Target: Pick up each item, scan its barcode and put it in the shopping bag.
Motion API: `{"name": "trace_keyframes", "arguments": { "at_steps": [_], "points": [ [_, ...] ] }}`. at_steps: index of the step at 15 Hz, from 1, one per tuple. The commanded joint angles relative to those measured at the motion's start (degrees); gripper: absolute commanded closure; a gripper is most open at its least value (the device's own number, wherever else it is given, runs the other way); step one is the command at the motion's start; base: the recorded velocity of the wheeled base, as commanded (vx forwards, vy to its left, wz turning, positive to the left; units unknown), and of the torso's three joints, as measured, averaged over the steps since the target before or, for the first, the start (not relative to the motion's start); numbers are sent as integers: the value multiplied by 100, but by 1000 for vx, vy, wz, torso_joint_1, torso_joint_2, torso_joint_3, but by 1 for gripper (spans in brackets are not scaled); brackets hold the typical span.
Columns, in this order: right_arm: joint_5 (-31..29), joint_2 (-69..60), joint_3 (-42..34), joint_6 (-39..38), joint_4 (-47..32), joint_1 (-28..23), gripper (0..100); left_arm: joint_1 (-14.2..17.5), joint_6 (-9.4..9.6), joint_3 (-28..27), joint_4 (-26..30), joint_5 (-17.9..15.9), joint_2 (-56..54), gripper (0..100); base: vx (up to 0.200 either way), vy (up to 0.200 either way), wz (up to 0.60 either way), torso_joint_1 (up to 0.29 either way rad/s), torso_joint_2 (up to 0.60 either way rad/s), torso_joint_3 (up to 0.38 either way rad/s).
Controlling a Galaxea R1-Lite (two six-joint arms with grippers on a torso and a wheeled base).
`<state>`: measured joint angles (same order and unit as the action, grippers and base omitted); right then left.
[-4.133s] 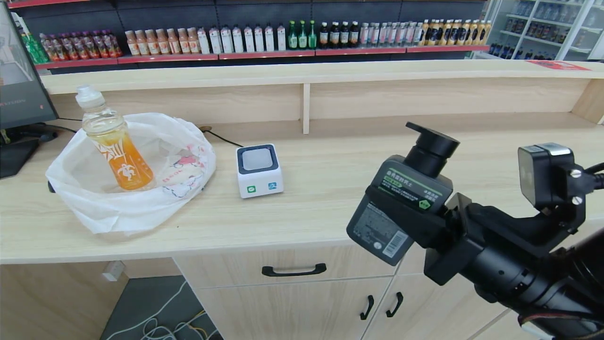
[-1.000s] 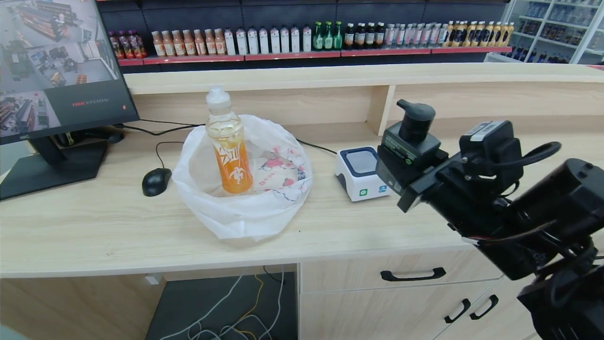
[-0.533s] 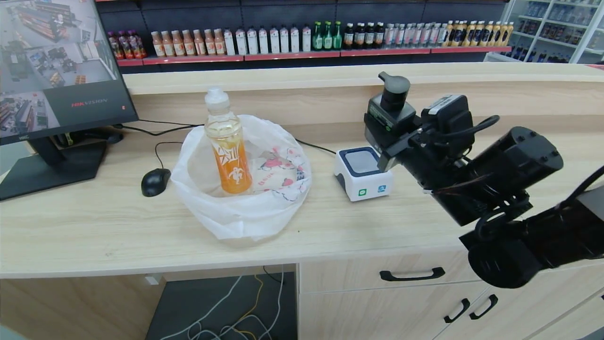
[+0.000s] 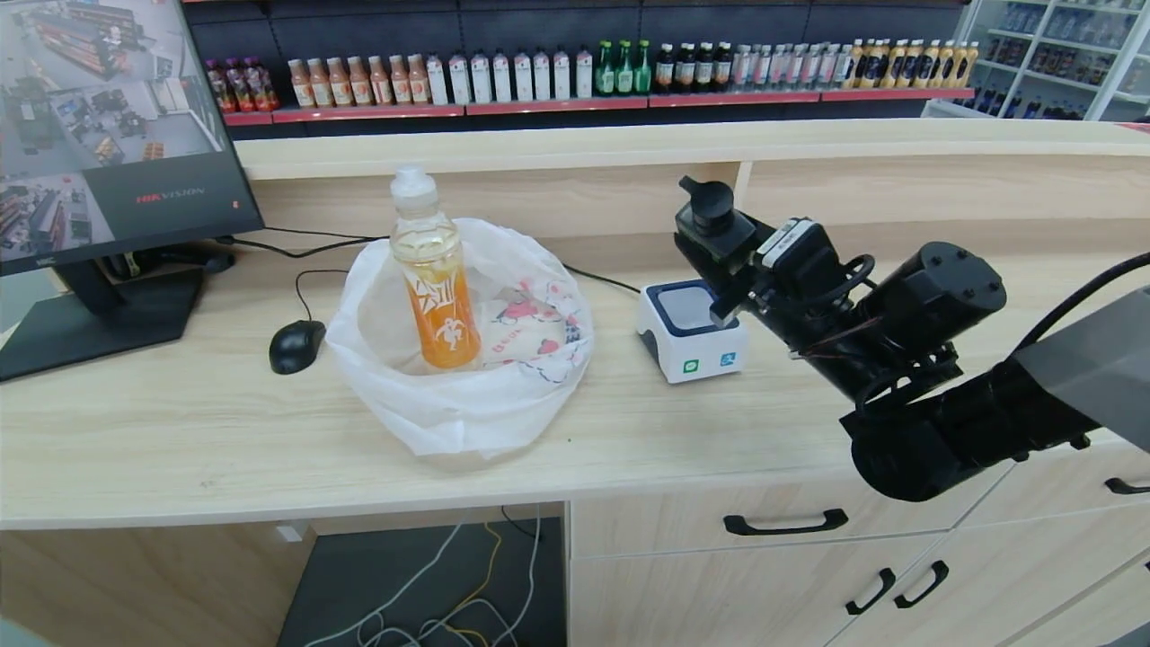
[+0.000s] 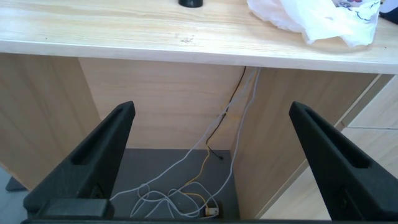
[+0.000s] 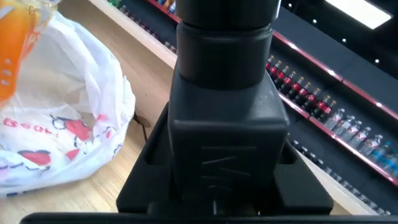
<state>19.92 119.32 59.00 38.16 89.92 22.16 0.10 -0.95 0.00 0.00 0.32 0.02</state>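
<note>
1. The dark pump bottle (image 4: 716,225) is being clamped tightly in the jaws of the right gripper (image 4: 732,261). It is being held tilted, just above the far right corner of the scanner (image 4: 683,337).
2. That corner of the scanner is being hidden by the bottle and the arm in the head view.
3. The left gripper (image 5: 211,109) is being held low in front of the tabletop (image 4: 180,431) edge, its jaws spread wide around nothing, above loose cables (image 5: 186,186) on the floor.
4. The shopping bag (image 4: 467,404) is being kept open near the scanner's left side, with an orange drink bottle (image 4: 434,279) being propped upright inside.
5. A mouse (image 4: 296,346) and a monitor (image 4: 99,126) are being kept farther left, well apart from the scanner.
6. Compared with half a second ago, the pump bottle is being carried lower and closer to the scanner.
7. The things are being borne by a pale wood-grain tabletop with a raised back ledge and drawers (image 4: 786,521) below, and drinks are being displayed on a shelf (image 4: 584,76) behind.
</note>
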Motion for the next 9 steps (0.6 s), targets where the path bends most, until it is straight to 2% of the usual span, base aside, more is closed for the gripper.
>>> {"name": "trace_keyframes", "arguments": {
  "at_steps": [1, 5, 9],
  "points": [
    [188, 223, 138, 60, 8, -116, 100, -1, -2, 0, 0, 3, -2, 0, 0, 0, 0, 0, 0, 0],
    [636, 610, 656, 122, 8, -256, 100, -1, -2, 0, 0, 3, -2, 0, 0, 0, 0, 0, 0, 0],
    [1119, 812, 771, 139, 8, -538, 100, -1, -2, 0, 0, 3, -2, 0, 0, 0, 0, 0, 0, 0]
  ]
}}
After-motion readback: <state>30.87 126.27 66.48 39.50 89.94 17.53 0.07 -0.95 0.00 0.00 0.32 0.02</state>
